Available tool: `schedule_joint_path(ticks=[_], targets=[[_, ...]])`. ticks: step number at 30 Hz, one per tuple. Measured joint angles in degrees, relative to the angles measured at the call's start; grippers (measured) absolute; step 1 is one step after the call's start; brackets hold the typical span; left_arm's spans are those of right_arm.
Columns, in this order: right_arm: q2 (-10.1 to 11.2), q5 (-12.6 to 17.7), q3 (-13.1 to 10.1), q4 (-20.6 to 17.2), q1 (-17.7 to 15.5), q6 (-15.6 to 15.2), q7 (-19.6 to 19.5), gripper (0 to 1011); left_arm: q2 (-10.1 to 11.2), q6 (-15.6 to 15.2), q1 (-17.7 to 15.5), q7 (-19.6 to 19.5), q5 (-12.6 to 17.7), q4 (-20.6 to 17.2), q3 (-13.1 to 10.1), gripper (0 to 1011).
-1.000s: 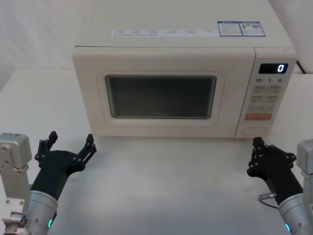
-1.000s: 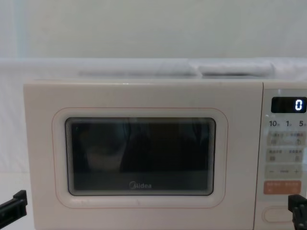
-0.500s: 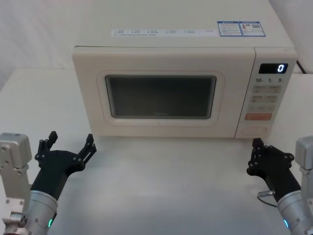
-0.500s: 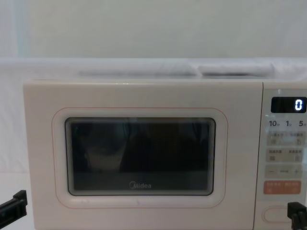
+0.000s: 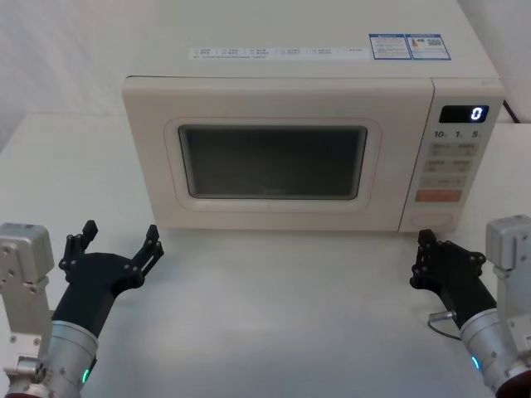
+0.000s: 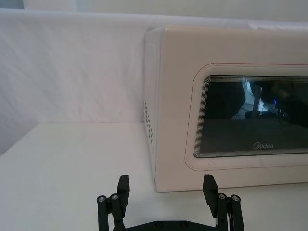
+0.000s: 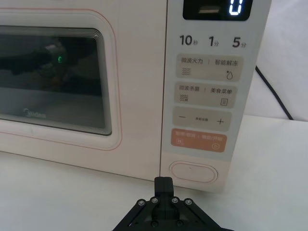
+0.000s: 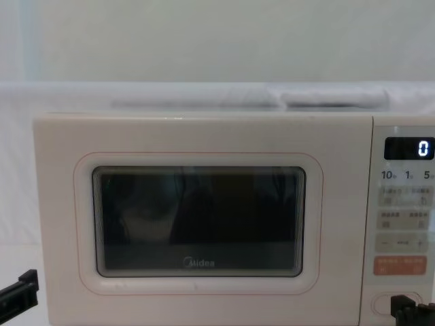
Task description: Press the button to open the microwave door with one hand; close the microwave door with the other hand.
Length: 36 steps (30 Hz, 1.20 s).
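In the chest view the right hand partly hides the button.

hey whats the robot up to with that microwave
A two-armed robot faces a cream microwave on a white table. Its right claw, fingers shut, sits just in front of the wide cream button at the bottom of the control panel, not touching it. The microwave door is shut and the display reads 0. The left claw rests open over the table near the door's left corner.
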<state>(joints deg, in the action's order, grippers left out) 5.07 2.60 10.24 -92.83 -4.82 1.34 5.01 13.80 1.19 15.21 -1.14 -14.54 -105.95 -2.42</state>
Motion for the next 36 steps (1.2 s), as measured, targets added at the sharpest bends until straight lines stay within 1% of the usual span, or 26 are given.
schedule_joint_path(ticks=[10,20,27,36], targets=[[-0.84,-0.18,-1.09,3.56,2.78,-0.35,0.29,0,0.00,0.00,0.00,0.00,0.00,0.00,0.00,1001],[-1.62,-0.29,-1.62,6.17,4.60,-0.25,0.31,0,0.00,0.00,0.00,0.00,0.00,0.00,0.00,1001],[-2.21,0.70,-2.50,8.13,5.97,-0.51,0.44,0,0.00,0.00,0.00,0.00,0.00,0.00,0.00,1001],[-2.30,1.37,-2.95,9.74,7.30,-0.74,0.74,0,0.00,0.00,0.00,0.00,0.00,0.00,0.00,1001]])
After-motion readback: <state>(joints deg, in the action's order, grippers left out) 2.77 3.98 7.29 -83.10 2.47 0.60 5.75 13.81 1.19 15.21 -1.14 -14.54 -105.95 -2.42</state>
